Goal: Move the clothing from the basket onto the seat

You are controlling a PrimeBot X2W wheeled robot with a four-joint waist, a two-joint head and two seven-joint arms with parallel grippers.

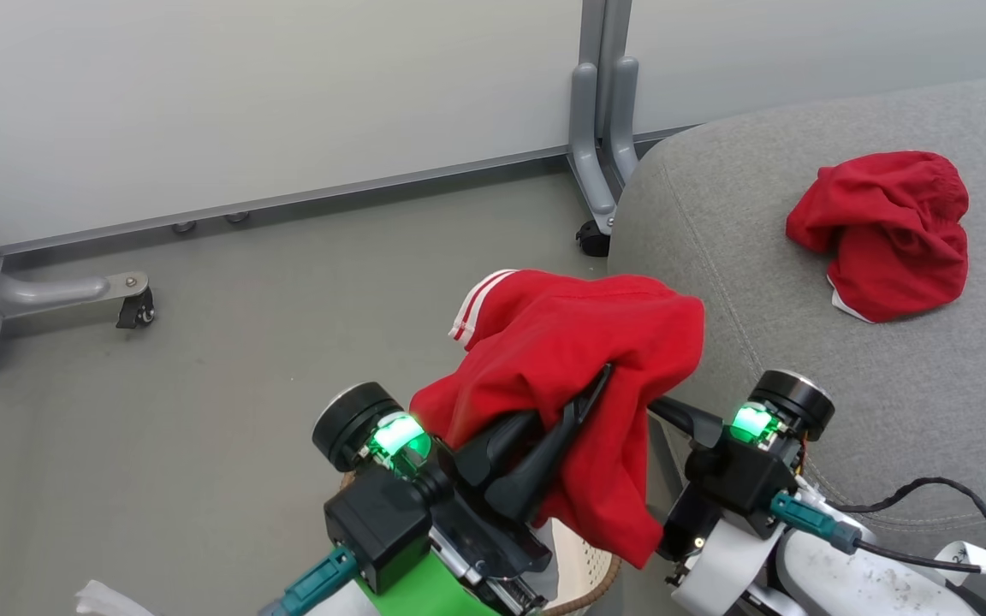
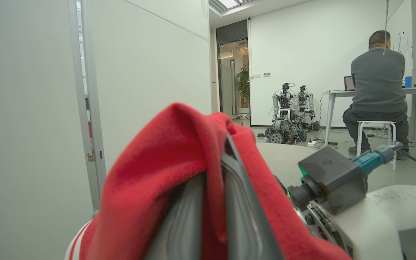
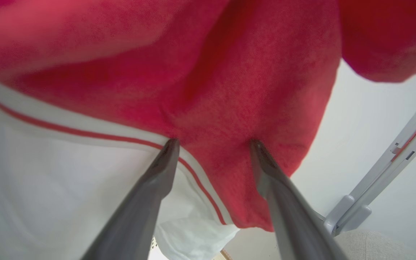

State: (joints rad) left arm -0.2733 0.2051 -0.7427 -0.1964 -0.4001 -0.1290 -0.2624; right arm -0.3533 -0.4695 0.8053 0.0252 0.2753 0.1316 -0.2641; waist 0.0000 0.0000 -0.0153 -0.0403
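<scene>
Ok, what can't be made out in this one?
- Basket, head view: mostly hidden under the left gripper and held garment, cut by the bottom edge; contents unknown.
- Right gripper: in the head view, fingertips hidden behind that garment.
- Garment on the seat, head view: bunched up; any lettering hidden in folds.
- Left wrist view: left fingers blurred, too close.

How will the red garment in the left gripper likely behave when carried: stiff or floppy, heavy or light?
Probably floppy: the garment drapes over the left gripper and hangs below. Likely light: one shut pinch carries it. Might snag the open right gripper.
</scene>
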